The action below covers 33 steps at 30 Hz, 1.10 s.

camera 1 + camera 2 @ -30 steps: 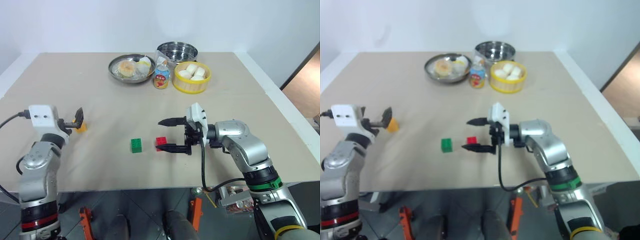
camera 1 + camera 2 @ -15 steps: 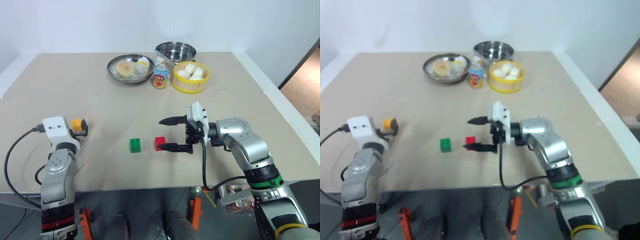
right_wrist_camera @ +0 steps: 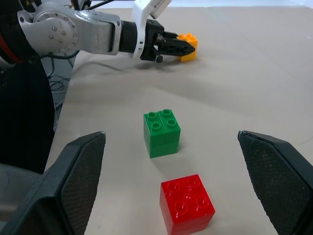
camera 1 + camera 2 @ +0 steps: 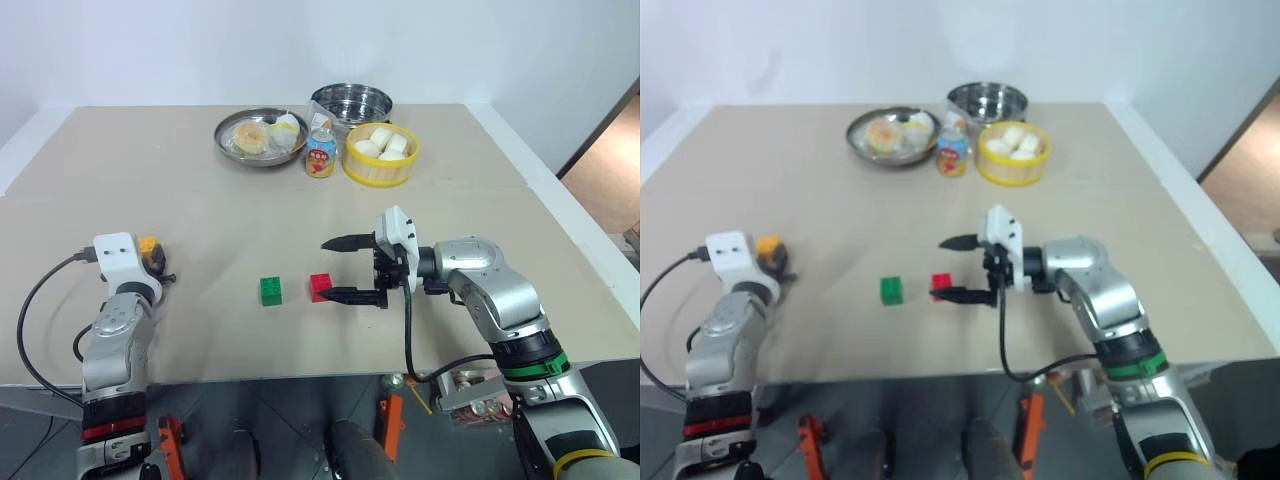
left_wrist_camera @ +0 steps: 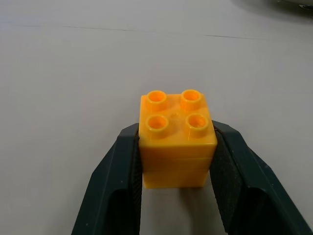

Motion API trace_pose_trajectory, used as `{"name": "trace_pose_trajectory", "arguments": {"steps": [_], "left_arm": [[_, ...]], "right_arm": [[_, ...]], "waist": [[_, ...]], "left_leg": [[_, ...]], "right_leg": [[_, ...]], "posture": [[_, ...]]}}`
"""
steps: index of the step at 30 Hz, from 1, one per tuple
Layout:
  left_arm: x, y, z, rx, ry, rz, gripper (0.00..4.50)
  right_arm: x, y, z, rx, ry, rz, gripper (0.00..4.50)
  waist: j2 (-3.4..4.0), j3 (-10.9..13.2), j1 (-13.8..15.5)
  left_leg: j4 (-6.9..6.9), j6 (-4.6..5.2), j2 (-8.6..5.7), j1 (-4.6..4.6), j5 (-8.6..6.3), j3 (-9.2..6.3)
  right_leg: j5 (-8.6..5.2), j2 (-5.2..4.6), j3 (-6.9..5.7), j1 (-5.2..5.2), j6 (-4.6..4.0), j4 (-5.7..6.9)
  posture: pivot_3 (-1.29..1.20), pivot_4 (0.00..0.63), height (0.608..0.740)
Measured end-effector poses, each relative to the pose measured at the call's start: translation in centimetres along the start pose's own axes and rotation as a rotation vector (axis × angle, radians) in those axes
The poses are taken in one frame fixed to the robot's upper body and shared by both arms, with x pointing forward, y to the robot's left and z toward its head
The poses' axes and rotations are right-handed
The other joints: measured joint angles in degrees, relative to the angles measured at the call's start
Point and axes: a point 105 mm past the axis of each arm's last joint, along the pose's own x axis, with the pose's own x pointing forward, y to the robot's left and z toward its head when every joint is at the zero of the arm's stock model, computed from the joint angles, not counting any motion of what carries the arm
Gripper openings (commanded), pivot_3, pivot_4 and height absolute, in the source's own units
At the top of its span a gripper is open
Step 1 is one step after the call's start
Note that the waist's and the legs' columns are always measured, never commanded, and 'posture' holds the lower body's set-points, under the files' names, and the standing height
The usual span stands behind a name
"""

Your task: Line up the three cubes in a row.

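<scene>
Three cubes on the tan worktop [image 4: 200,200]: orange-yellow cube [image 5: 176,145] at left of the frame, clamped between the left gripper [image 5: 177,169] jaws, seemingly resting on the surface. Green cube [image 4: 271,290] and red cube [image 4: 321,287] side by side at centre, slightly apart. Right gripper [image 4: 340,270] jaws spread wide, holding nothing, straddling the red cube's right side.

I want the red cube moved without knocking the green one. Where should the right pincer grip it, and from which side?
Grip the red cube on its two flat side walls that do not face the green cube, below the studded top. The open right pincer already points at it from the robot's right, so close in from there.
</scene>
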Motion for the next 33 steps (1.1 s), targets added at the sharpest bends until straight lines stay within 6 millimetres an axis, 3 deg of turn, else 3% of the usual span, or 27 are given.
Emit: {"name": "trace_pose_trajectory", "arguments": {"steps": [5,8,9,10,16,33], "left_arm": [[-0.6,-1.2,0.6,0.110,-0.001,-0.273,1.32],[-3.3,-3.2,0.1,0.304,0.000,-0.639,1.32],[-3.6,-3.5,0.0,0.323,0.002,-0.679,1.32],[-5.2,-4.2,-0.5,0.400,0.019,-0.853,1.32],[-6.9,-5.2,0.2,0.489,0.040,-1.202,1.32],[-6.9,-6.3,-0.6,0.534,0.043,-1.401,1.32]], "right_arm": [[-0.1,-0.1,0.0,-0.002,0.002,-0.013,4.50],[-0.2,-0.2,0.1,-0.004,0.006,-0.017,4.50],[-0.2,-0.2,0.1,-0.004,0.006,-0.017,4.50],[-0.2,-0.2,0.1,-0.005,0.006,-0.017,4.50],[-0.5,-0.2,0.2,-0.013,0.017,-0.023,4.50],[-1.6,-0.2,0.4,-0.004,0.031,-0.076,4.50]], "waist": [[0.01,0.00,-0.15],[0.01,0.01,-0.24],[0.01,0.01,-0.24],[0.01,0.01,-0.24],[0.04,0.02,-0.08],[0.04,0.02,-0.13]], "left_leg": [[-0.02,-0.03,0.00,0.00,0.01,0.03],[-0.23,-0.06,0.01,0.00,0.02,0.06],[-0.24,-0.06,0.01,-0.01,0.02,0.06],[-0.33,-0.06,0.04,-0.02,0.02,0.06],[-0.37,-0.06,0.05,-0.04,0.02,0.09],[-0.45,-0.03,0.09,-0.05,0.00,0.07]], "right_leg": [[0.00,0.00,0.01,-0.03,-0.02,0.00],[-0.07,-0.02,0.03,-0.12,-0.08,-0.02],[-0.09,-0.02,0.01,-0.13,-0.11,-0.02],[-0.13,-0.01,0.00,-0.20,-0.18,-0.02],[-0.23,-0.01,-0.02,-0.23,-0.30,-0.02],[-0.25,0.01,-0.04,-0.27,-0.23,0.01]], "posture": [[0.00,0.150,0.738],[0.00,0.150,0.738],[0.00,0.150,0.738],[0.00,0.150,0.738],[0.00,0.150,0.738],[0.00,0.150,0.738]]}}
